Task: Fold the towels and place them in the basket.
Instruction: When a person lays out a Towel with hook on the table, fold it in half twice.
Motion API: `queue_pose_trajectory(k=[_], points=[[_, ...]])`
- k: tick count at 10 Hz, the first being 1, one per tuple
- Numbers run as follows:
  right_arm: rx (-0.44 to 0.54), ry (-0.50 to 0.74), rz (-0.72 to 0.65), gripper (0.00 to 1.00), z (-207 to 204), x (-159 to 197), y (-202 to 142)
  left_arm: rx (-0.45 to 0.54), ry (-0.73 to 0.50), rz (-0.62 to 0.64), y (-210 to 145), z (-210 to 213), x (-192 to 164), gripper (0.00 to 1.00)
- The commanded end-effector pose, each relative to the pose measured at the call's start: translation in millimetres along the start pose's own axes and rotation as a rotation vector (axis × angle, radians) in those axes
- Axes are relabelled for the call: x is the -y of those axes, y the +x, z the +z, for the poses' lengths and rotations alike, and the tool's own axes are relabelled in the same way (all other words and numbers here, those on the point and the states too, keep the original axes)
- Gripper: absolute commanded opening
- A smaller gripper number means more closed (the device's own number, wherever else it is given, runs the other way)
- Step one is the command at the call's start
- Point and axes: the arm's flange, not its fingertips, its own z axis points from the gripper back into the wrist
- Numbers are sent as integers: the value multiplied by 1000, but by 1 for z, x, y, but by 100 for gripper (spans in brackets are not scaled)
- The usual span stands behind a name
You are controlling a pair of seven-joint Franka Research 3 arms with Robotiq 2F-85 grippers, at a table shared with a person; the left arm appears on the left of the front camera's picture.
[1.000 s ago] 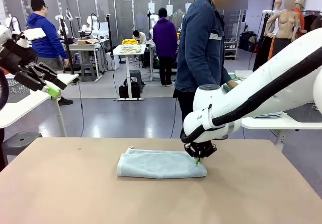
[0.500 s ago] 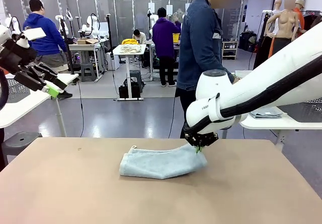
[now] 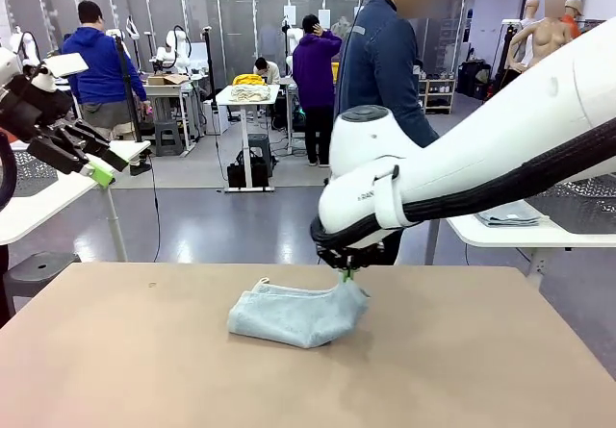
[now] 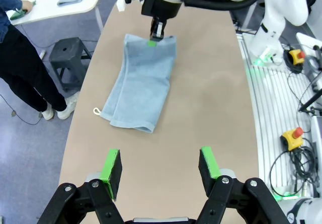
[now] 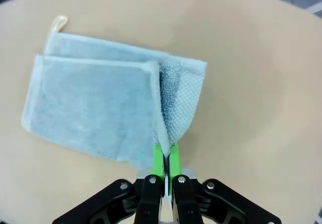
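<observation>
Ok, I see right pincer (image 3: 346, 274) over the desk (image 3: 481, 370), pinching a raised edge of the towel (image 3: 289, 314); left pincer (image 4: 159, 158) spread, hovering high.

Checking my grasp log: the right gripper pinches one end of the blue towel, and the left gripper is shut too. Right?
Not quite. The right gripper does pinch one end of the blue towel, but the left gripper is open and empty, as the left wrist view shows.

On table (image 3: 481, 370) centre, towel (image 3: 289, 314); right pincer (image 3: 346, 276) at its right end; left pincer (image 4: 160, 166) far left; person (image 3: 380, 72) behind.
</observation>
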Motion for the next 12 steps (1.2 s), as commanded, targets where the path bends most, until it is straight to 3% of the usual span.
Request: queue_pose_trajectory(k=[1, 4, 8, 12], points=[[-10, -1, -34, 0, 3, -37, 8, 5, 5, -4, 0, 0, 3, 78], [-47, 56, -105, 0, 7, -74, 13, 5, 5, -4, 0, 0, 3, 78], [-118, 143, -148, 0, -20, -105, 25, 5, 5, -4, 0, 0, 3, 78], [-109, 195, -214, 0, -39, -121, 26, 5, 5, -4, 0, 0, 3, 78]])
